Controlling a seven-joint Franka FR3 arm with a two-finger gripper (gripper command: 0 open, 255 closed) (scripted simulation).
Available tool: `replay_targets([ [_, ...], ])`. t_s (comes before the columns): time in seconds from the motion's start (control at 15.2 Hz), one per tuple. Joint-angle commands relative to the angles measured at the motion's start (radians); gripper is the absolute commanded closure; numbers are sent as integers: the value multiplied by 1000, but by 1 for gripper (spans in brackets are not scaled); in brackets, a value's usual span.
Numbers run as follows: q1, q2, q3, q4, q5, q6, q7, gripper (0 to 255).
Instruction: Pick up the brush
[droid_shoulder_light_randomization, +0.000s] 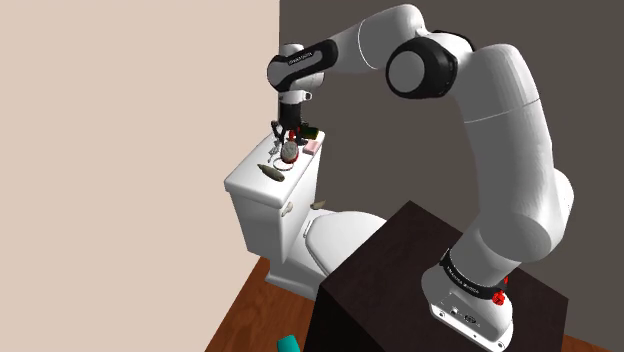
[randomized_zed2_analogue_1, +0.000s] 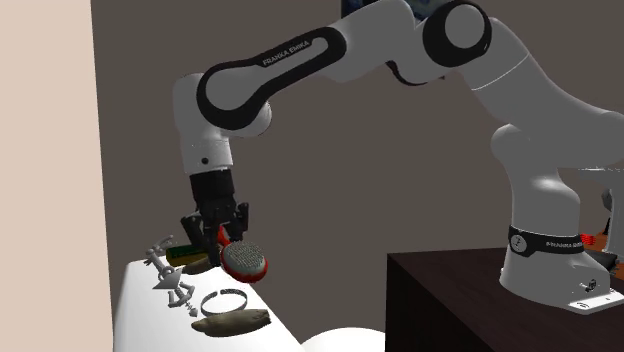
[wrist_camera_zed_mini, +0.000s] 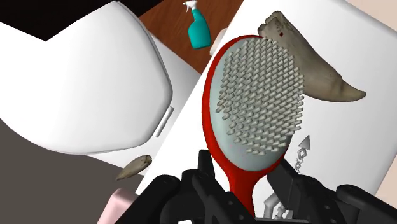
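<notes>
The gripper (wrist_camera_zed_mini: 245, 186) clamps its 2 fingers on the red handle of the brush (wrist_camera_zed_mini: 254, 95), which apparently hangs just above the toilet tank (randomized_zed2_analogue_1: 135, 320). The brush looks light and stiff. The narrow, smooth handle is the sensible place to hold it.

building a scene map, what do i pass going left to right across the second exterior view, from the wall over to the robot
beige wall -> silver trinket -> red brush -> dark stand -> arm's base
</notes>
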Motion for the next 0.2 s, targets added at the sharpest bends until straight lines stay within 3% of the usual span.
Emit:
replay_targets([
  [0.0, 1, -13, 0, 5, -1, -18, 3, 255],
  [0.13, 1, -14, 0, 6, -1, -20, 3, 255],
])
